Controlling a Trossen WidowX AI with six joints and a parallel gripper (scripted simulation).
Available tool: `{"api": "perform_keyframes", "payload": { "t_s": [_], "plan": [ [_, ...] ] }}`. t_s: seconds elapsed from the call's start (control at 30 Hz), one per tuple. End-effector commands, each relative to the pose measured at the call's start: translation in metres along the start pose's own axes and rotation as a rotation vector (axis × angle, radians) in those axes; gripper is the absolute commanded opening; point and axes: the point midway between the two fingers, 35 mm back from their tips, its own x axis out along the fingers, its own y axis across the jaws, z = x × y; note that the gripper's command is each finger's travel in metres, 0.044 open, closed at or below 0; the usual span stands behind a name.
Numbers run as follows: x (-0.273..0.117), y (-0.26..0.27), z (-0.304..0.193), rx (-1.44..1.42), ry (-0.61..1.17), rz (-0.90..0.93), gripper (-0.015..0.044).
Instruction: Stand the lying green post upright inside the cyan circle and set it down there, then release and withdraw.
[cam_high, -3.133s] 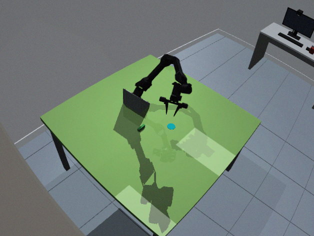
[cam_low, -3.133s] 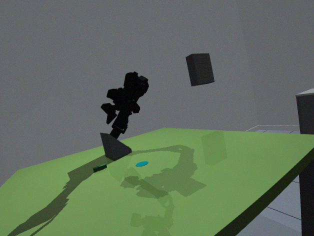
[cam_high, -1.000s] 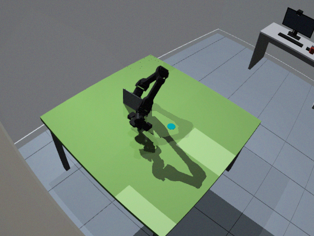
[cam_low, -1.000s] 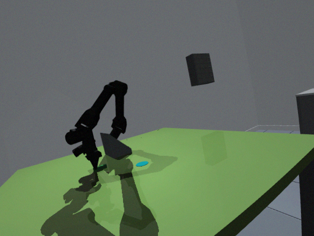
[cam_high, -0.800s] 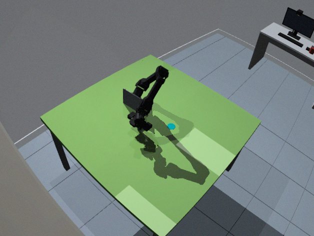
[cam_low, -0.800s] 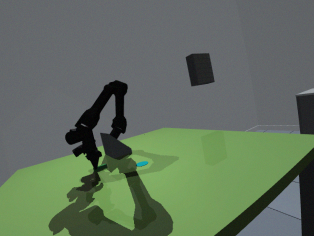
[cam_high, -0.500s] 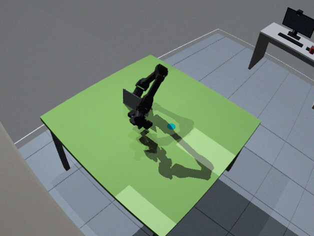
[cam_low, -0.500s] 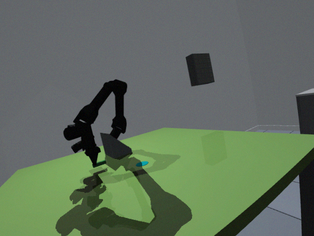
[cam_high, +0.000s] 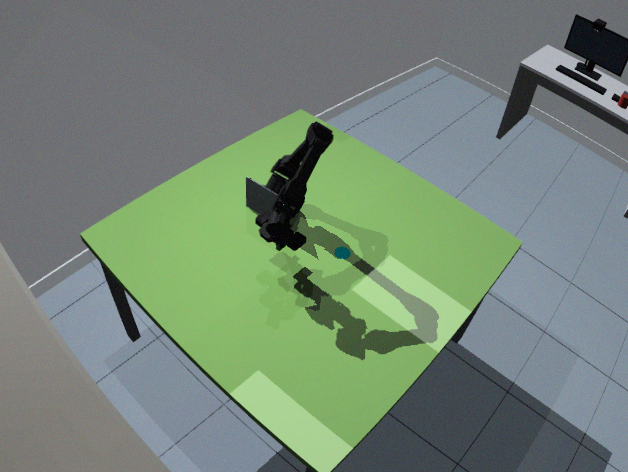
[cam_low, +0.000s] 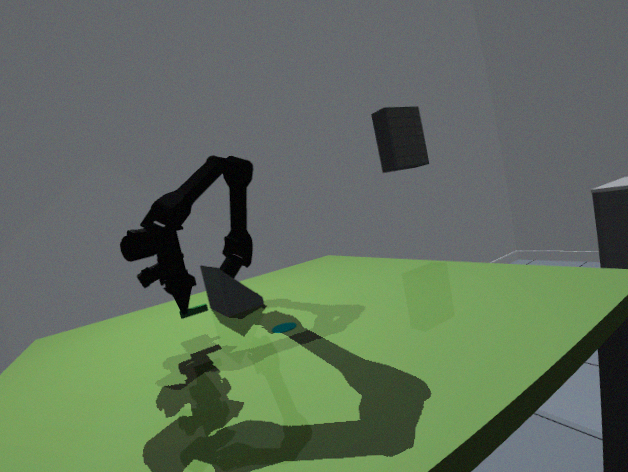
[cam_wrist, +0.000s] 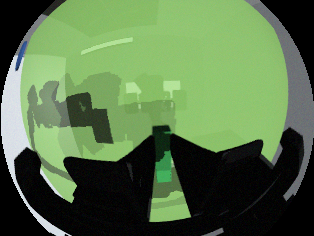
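My gripper (cam_low: 184, 309) (cam_wrist: 162, 137) points down and is shut on the green post. The post (cam_low: 199, 310) (cam_wrist: 164, 175) is held near one end and lies nearly level, slightly tilted in the exterior view, with its free end toward the arm's base. It hangs above the table, apart from its shadow. In the top view the arm hides the post. The cyan circle (cam_high: 342, 252) (cam_low: 284, 327) lies flat on the table, in the arm's shadow, to the right of the gripper in the top and exterior views. Nothing stands on it. The circle cannot be made out in the wrist view.
A dark grey panel (cam_high: 260, 196) (cam_low: 230, 294) stands close beside the arm, near the gripper. A dark box (cam_low: 403, 139) hangs above the green table (cam_high: 192, 203) (cam_low: 507, 314) at the back right. A desk (cam_high: 548, 60) with a monitor stands beyond the table.
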Motion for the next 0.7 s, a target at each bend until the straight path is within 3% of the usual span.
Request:
{"api": "perform_keyframes", "payload": {
  "t_s": [0.0, 0.37, 0.67],
  "plan": [
    [-0.015, 0.0, 0.002, -0.006, -0.008, 0.0, 0.0023],
    [-0.049, -0.004, -0.002, -0.006, -0.006, -0.001, 0.0023],
    [-0.054, 0.003, -0.006, -0.058, -0.017, -0.003, 0.0023]
  ]
}}
